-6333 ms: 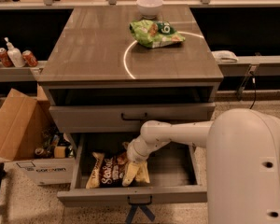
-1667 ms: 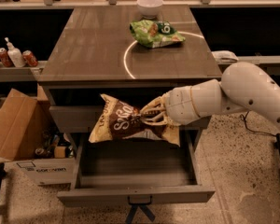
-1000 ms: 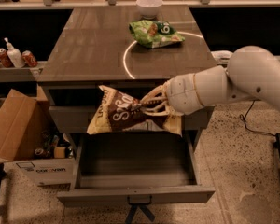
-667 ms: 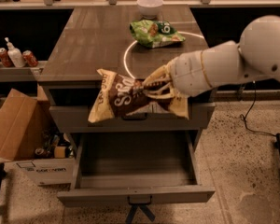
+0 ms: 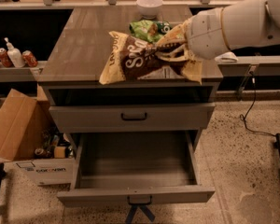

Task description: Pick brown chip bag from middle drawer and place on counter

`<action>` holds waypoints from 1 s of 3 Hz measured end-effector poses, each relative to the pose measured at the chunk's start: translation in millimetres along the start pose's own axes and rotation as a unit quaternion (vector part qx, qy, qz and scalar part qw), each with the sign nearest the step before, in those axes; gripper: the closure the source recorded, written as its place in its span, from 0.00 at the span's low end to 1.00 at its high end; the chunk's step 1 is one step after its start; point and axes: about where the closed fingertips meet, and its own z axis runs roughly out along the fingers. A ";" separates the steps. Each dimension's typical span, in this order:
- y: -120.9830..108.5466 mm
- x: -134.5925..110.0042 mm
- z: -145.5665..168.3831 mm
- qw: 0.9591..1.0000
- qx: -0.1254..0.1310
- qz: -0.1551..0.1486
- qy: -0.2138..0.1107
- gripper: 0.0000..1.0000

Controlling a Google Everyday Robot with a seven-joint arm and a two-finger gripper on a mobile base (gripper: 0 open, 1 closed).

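Observation:
The brown chip bag [image 5: 137, 59] hangs in my gripper [image 5: 173, 50], lifted over the front part of the counter [image 5: 84, 45]. The gripper comes in from the right on a white arm [image 5: 238, 20] and is shut on the bag's right end. The bag lies roughly level, its pale yellow left end pointing left. The middle drawer [image 5: 135, 164] is pulled out below and its box is empty, with blue strips hanging from its front handle [image 5: 139, 202].
A green chip bag [image 5: 147, 28] and a white bowl [image 5: 149, 6] sit on the counter behind the brown bag. The upper drawer front [image 5: 133, 117] is slightly open. A cardboard box [image 5: 23, 134] stands on the floor at left. Cans and a bottle [image 5: 11, 55] sit on a left shelf.
The gripper lifted the brown chip bag out of the middle drawer, raised it past the cabinet front, and now holds it above the counter's front edge. The drawer is left empty.

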 end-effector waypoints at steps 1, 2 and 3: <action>-27.2 38.6 -3.3 0.999 0.042 0.020 0.011 1.00; -47.1 77.0 7.4 0.996 0.072 0.045 0.012 1.00; -56.4 112.3 23.1 0.993 0.091 0.075 0.013 0.85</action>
